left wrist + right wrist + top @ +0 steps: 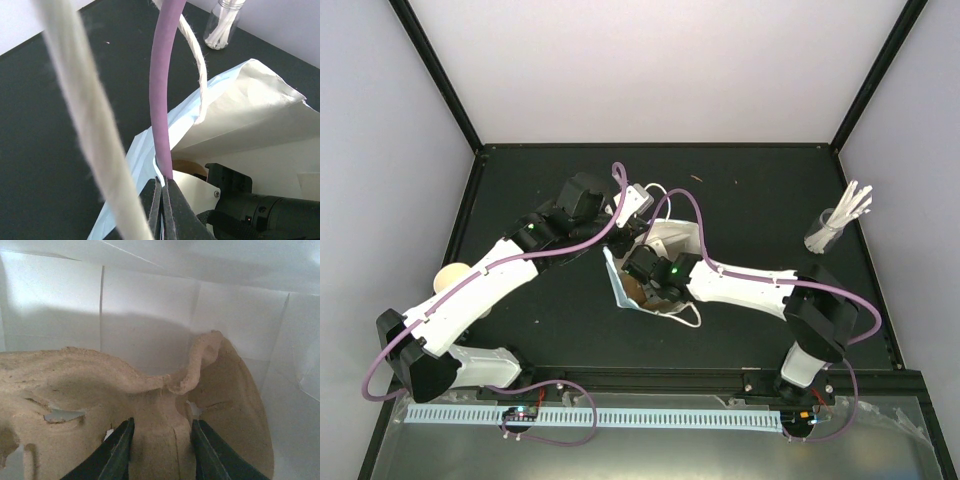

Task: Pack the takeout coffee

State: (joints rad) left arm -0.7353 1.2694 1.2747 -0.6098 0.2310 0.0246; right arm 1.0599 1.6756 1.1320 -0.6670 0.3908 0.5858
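- My left hand (162, 197) is clenched on the thin rim of the pale blue paper bag (142, 150), beside its twisted white cord handle (85, 125).
- My right hand (161, 426) grasps a ridge of the rough brown pulp carrier (90, 390), inside the bag's smooth, creased walls.
- The bag sits mid-bench (750, 190), with the glass of white sticks (832, 228) at 2 o'clock.

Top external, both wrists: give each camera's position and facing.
Top external: above and behind the bases, facing down on the table; both arms show.
Left wrist: looks along the left gripper pinching the light-blue paper bag.
Right wrist: inside the bag, right gripper clamping the cup carrier.
Shared: top and left wrist show the glass of white sticks.
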